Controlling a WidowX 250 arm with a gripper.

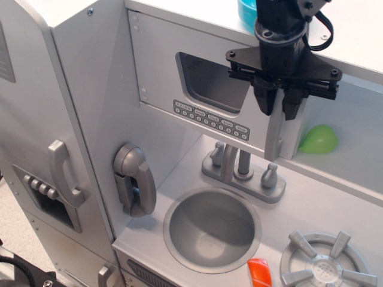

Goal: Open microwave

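The microwave (197, 89) door looks matt grey painted wood (window clear, glossy), its handle (274, 134) satin silver plastic.

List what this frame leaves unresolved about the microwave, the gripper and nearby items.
- Gripper: fingers nearly together at the bar handle; contact with it is hidden by the fingers.
- Microwave interior: dark behind the window.
- Button labels: too small to read.
- Blue bowl: cut by the top edge and arm.
- Green object: partly behind the door edge.

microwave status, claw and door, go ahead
Claw pinched on the top of the bar handle. Microwave door looks closed. Nothing in the way; green object sits outside.
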